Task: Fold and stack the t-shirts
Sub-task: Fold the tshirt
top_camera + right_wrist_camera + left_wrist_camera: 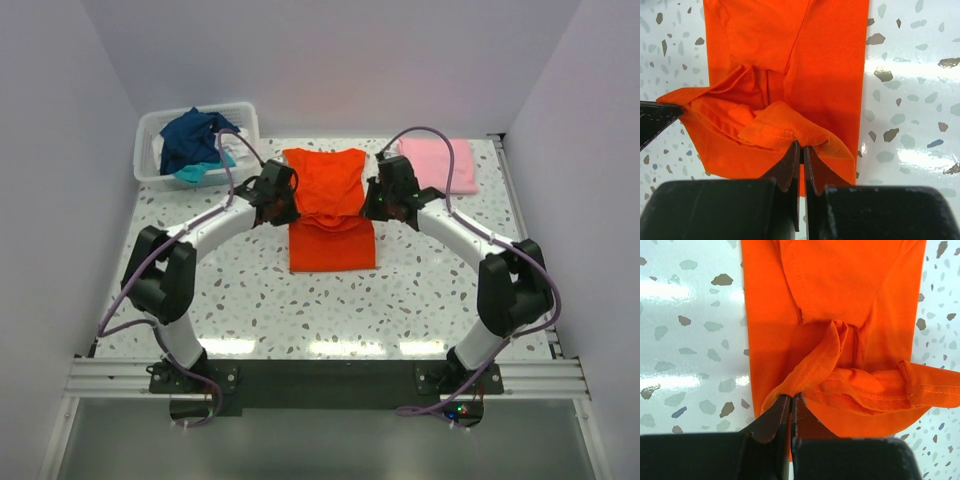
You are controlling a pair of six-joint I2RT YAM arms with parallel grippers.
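Observation:
An orange-red t-shirt [330, 210] lies lengthwise in the middle of the table, partly folded, its near and far parts flat and its middle lifted. My left gripper [280, 203] is shut on the shirt's left edge; the left wrist view shows the orange cloth [840, 315] pinched at the fingertips [790, 399]. My right gripper [380, 203] is shut on its right edge, with a hemmed fold [785, 127] bunched at the tips [801, 147]. A folded light pink t-shirt [440, 163] lies at the far right. Navy [195, 135] and teal [200, 172] t-shirts are heaped in the basket.
A translucent white plastic basket [150, 125] stands at the far left corner of the speckled table [250, 300]. White walls close in the back and both sides. The left gripper's dark finger [655, 120] shows at the left edge of the right wrist view.

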